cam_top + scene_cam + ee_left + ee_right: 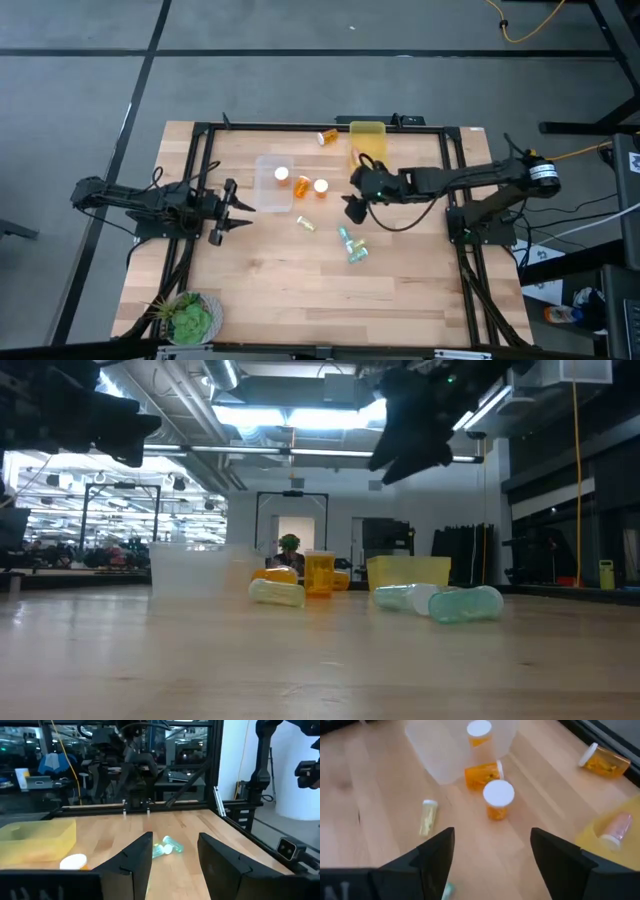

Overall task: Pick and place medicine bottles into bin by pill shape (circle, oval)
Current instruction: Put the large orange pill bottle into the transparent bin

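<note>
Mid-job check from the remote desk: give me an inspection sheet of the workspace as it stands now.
Surface: wooden table, bare across the front.
Job's things: clear bin holds one orange bottle; yellow bin holds a lilac bottle. Outside: two orange bottles beside the clear bin, one by the yellow bin, two yellowish bottles, teal bottles.
Clutter: potted plant at the front left corner.
Grippers: left gripper open, empty, left of the clear bin; right gripper open, empty, above the table.
Cables: yellow cable on the floor.
Surroundings: racks and equipment behind.

Grey floor (300, 90) (dark seams), ceiling lights (290, 415), potted plant (192, 318)
</note>
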Controlling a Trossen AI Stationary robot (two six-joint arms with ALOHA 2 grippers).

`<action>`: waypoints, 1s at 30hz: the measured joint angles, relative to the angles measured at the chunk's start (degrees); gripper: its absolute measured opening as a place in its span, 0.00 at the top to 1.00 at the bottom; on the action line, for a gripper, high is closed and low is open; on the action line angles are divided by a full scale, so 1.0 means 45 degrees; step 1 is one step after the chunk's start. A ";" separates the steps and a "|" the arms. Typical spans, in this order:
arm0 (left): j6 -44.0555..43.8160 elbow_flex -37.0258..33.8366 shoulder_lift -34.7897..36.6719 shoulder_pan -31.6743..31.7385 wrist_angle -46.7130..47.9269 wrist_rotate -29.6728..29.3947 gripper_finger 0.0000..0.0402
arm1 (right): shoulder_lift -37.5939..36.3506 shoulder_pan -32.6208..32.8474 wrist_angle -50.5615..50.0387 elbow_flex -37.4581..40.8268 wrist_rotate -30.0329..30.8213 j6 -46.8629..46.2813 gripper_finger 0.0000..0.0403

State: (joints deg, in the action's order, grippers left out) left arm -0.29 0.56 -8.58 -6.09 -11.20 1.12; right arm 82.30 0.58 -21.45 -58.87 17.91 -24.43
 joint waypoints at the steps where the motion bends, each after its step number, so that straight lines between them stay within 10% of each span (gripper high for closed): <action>1: 0.0125 0.0005 0.0000 0.0000 0.0002 -0.0016 0.63 | 0.0048 -0.0047 0.0183 0.0023 0.0028 0.0015 0.34; 30: 0.0125 0.0010 0.0005 0.0000 0.0674 -0.0125 0.63 | 0.3891 -0.0511 0.2783 -0.0024 -0.0172 0.0845 0.28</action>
State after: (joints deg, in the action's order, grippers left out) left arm 0.27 0.60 -8.56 -6.09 -8.17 0.56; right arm 99.81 -1.72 -8.92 -58.98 17.14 -20.63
